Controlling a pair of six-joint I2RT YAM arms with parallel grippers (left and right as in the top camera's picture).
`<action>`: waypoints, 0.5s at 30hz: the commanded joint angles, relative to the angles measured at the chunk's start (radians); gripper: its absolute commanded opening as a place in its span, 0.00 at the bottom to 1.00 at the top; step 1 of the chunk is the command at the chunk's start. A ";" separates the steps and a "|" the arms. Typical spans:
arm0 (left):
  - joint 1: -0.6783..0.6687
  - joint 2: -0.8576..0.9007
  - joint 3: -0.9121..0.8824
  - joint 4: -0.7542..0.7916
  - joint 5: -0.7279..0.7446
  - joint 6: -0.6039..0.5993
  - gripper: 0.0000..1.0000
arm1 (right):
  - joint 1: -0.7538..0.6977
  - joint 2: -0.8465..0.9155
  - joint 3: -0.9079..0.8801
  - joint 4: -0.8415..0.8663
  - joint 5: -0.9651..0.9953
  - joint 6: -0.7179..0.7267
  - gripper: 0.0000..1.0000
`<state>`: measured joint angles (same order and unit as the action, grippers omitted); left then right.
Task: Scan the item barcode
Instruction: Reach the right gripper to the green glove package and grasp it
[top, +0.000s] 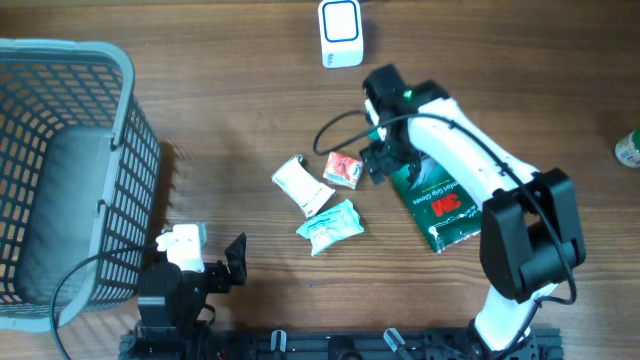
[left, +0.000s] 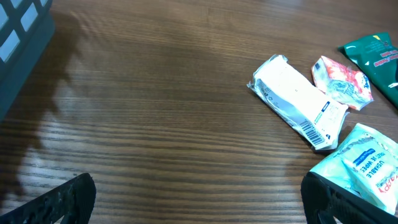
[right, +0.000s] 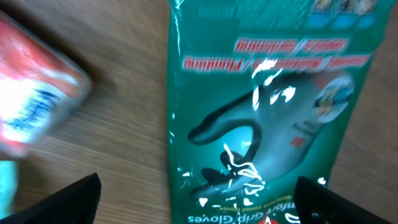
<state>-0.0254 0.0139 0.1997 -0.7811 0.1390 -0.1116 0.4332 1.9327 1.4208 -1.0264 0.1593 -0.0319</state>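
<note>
A green pack of grip gloves (top: 438, 198) lies flat on the wooden table, right of centre. My right gripper (right: 202, 202) hovers just above its upper end, open, with the green pack (right: 267, 112) filling the space below its two fingers and nothing gripped. A white barcode scanner (top: 341, 33) stands at the table's far edge. My left gripper (left: 199, 202) is open over bare wood near the front left, holding nothing. No barcode shows on the green pack.
A red packet (top: 343, 168), a white packet (top: 302, 185) with a printed barcode (left: 311, 132) and a teal wipes packet (top: 330, 226) lie left of the green pack. A grey basket (top: 125, 170) fills the left side. A bottle (top: 628, 148) sits at the right edge.
</note>
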 joint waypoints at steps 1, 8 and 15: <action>-0.003 -0.007 -0.005 0.002 -0.002 -0.009 1.00 | -0.018 0.015 -0.081 0.058 0.084 -0.010 1.00; -0.003 -0.007 -0.005 0.002 -0.002 -0.009 1.00 | -0.081 0.091 -0.171 0.137 -0.122 -0.048 1.00; -0.003 -0.007 -0.005 0.002 -0.002 -0.009 1.00 | -0.115 0.240 -0.208 0.105 -0.228 -0.009 0.28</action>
<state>-0.0254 0.0139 0.1997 -0.7811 0.1394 -0.1116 0.3279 2.0125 1.2911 -0.9077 0.0517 -0.0570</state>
